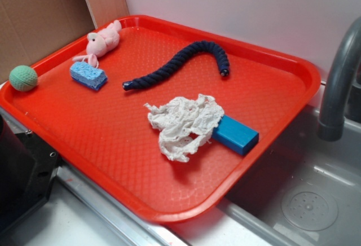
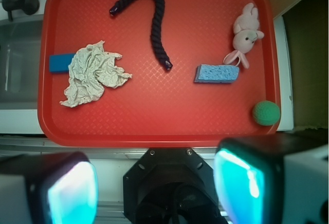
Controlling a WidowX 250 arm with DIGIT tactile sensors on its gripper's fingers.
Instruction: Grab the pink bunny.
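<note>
Nearest, gripper [image 2: 157, 183] sits high above the tray's [image 2: 154, 131] near edge in the wrist view; jaws spread wide, nothing between them. Not seen in the exterior view.

Risks, near to far:
- Ball [image 2: 266, 113] rests against the tray rim, on the same side as the bunny. A low sweep across could knock it rolling.
- Sponge [image 2: 217, 73] lies just beside the bunny's ears, maybe touching. Descend off-centre toward it and one finger likely lands on sponge, or both get pinched together.
- Bunny [image 2: 245, 34] is close to the tray's far corner rim. Overshoot and a finger may strike the raised edge and stall the close.
- Plush is soft and lopsided. Closing on an ear only would probably let it dangle or slip.

Rag [image 2: 92, 74], block [image 2: 60, 62] and rope [image 2: 154, 23] are well apart, no bother.

Bunny's look: small, pale pink, rounded body, dark eyes, long floppy ears trailing toward the sponge, lying flat on its side.
</note>
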